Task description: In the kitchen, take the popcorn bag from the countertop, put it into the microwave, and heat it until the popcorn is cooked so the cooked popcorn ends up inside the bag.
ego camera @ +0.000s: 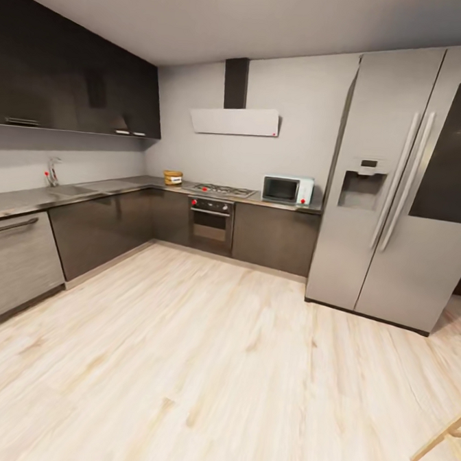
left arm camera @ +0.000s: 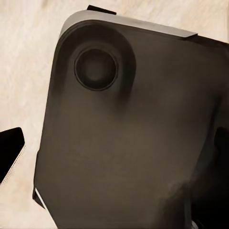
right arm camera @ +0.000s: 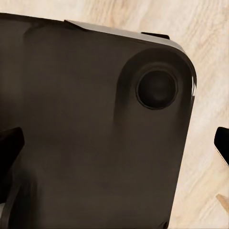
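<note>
1. Two task items showed from my remote station in the head view: the popcorn bag (ego camera: 172, 177), a small tan sack, stood on the countertop (ego camera: 110, 186) in the far corner, just beside the gas hob (ego camera: 223, 189), and the microwave (ego camera: 287, 190) sat farther along the same slab, near the tall steel fridge (ego camera: 398, 187).
2. The bag was too small and distant for me to make out its contents or label.
3. The microwave's dark door looked closed, its knobs a blur.
4. A built-in oven (ego camera: 209, 223) sat under the hob; pale wood floor (ego camera: 200, 366) lay between the camera and the cabinets.
5. A wooden leg (ego camera: 439, 441) was cut off at the frame's lower right edge.
6. Each wrist view was mostly blocked by a dark rounded robot panel (left arm camera: 129, 133) above the floor; only black finger slivers showed at the edges, so I could not tell whether either gripper was wide or narrow.
</note>
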Tool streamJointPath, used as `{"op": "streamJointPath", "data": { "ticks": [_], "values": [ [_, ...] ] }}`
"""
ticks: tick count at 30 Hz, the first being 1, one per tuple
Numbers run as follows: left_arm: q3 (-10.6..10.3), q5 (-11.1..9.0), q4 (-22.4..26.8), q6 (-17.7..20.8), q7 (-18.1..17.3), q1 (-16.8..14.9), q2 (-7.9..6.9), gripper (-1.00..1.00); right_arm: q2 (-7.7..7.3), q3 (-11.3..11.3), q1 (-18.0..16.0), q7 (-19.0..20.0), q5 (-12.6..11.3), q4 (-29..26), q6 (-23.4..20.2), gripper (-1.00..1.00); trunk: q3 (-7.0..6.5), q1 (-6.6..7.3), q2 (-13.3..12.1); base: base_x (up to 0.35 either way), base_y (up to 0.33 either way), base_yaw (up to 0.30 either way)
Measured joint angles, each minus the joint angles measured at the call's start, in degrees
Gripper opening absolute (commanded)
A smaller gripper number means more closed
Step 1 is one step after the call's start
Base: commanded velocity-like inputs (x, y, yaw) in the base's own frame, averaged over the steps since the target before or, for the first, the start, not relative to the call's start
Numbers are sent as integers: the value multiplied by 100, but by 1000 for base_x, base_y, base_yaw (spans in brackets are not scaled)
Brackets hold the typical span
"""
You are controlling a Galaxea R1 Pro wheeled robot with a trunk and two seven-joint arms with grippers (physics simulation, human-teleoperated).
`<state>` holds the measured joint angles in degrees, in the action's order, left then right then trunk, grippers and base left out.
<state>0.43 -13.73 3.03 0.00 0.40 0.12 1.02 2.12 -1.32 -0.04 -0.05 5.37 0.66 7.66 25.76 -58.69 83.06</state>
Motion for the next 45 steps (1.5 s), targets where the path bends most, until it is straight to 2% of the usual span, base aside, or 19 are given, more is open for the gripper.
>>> {"op": "streamJointPath", "data": {
  "ticks": [18,45],
  "values": [
    [-7,10,-2,7,0,-2,2,100,-26,-8,1,0,30,5,25,100,0,0,0,322,108,-10],
    [0,1,-2,-8,0,3,-7,100,-28,-9,0,1,-2,6,20,100,0,0,0,323,127,-277]
  ]
}}
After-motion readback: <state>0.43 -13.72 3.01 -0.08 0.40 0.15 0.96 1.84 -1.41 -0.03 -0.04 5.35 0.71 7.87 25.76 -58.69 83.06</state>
